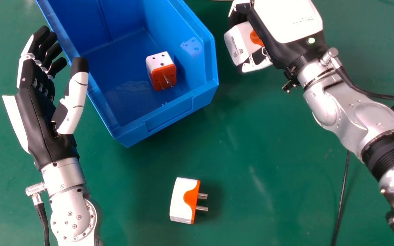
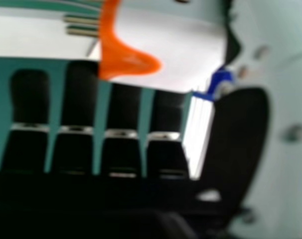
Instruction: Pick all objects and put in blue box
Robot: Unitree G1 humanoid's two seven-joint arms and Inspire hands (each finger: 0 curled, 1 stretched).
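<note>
My right hand (image 1: 287,20) is right of the blue box (image 1: 169,112), outside it, shut on a white and orange plug adapter (image 1: 238,42). In the right hand view, that adapter (image 2: 171,50) lies between the fingers and thumb of my right hand (image 2: 123,109), its metal pins bare. A second adapter (image 1: 162,70) rests inside the box near its right wall. Another adapter (image 1: 183,200) lies on the table in front of the box, pins pointing right. My left hand (image 1: 43,116) is open and holds nothing, beside the box's left wall.
The green table (image 1: 272,160) extends around the box. A black cable (image 1: 342,194) runs down the table near the right forearm. The box's near wall and corner face the front of the table.
</note>
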